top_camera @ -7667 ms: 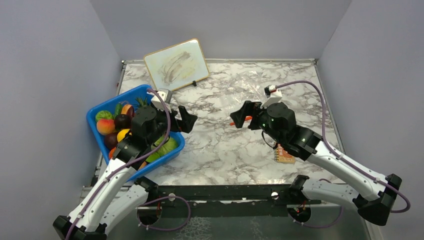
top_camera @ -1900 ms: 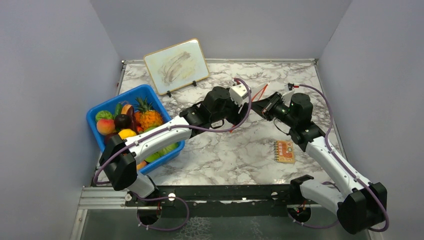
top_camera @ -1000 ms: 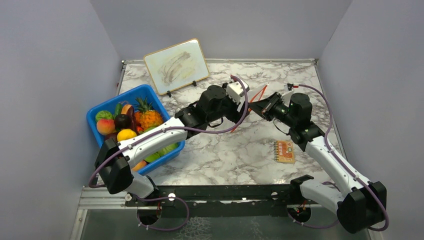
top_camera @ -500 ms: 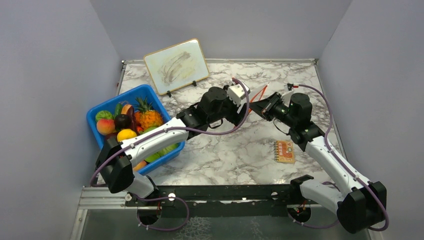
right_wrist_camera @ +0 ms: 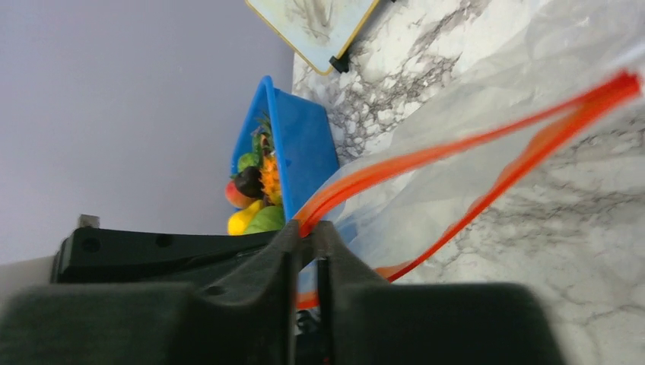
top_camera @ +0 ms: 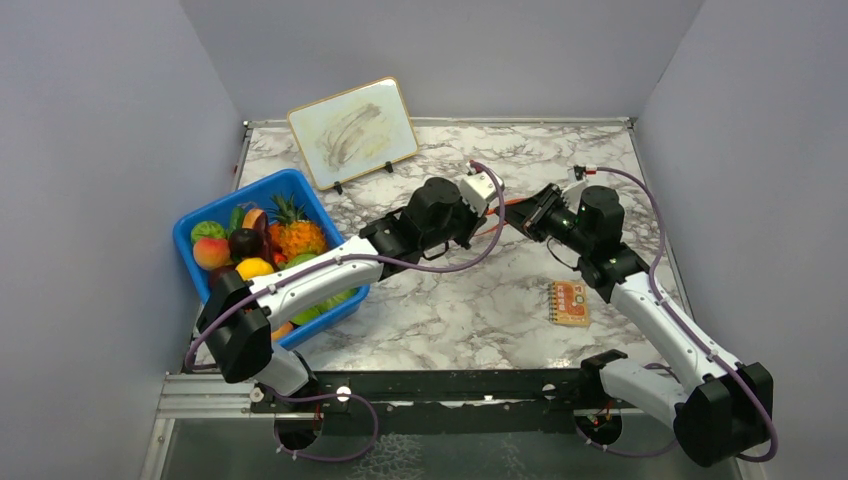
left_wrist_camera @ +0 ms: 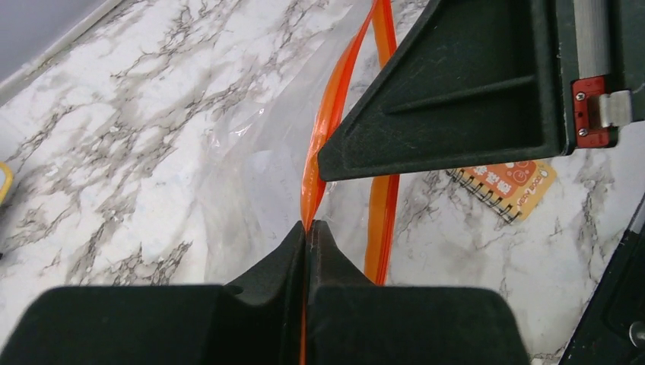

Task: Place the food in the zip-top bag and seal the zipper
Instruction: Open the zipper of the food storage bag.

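The zipper is pinched by the left gripper and right gripper, likely so the zip-top bag can be parted.

right gripper closed, both black fingers pinching one orange-red zipper strip at their tips. The strip runs up to the right; the second strip sags apart below it, so the mouth is open. Clear zip-top bag film spreads over the marble table. Beyond the fingers is a blue tub holding food: dark, green and yellow pieces. Whiteboard at the top edge.
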### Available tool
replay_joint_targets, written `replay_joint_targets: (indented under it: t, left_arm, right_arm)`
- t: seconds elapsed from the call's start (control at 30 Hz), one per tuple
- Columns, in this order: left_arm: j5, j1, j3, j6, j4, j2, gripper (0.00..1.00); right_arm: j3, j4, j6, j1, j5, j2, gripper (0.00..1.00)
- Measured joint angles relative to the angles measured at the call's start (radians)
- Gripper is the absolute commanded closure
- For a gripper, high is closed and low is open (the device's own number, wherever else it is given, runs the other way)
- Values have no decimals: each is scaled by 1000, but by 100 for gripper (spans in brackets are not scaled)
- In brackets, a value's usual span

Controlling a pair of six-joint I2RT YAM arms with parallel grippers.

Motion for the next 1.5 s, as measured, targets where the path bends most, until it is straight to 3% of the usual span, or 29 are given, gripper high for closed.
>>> replay_joint_targets:
  t: [0.1, 0.23, 0.6, 0.9, 1.07, 1.33, 1.5]
  left_arm:
    - [-29, 0, 0, -3, -3, 3, 100]
    - [-82, 2, 0, -18, -27, 3, 100]
    - [-145, 2, -29, -75, -36, -1, 100]
    - [-147, 2, -56, -108, -7, -23, 100]
    - [-144, 2, -85, -131, 21, -49, 100]
    - [-148, 2, -94, -191, 37, -60, 100]
    - [-194, 10, -94, -233, 16, -90, 100]
  right_arm:
    - [0, -14, -19, 0, 0, 0, 60]
    - [11, -87, -32, 0, 8, 0, 50]
    - [78, -261, -8, 0, 53, -3, 48]
    - [78, -252, 33, 0, 53, 51, 49]
    - [78, -219, 53, 0, 37, 121, 56]
    - [79, -194, 12, 1, 18, 175, 97]
    - [81, -219, -84, 3, 49, 153, 99]
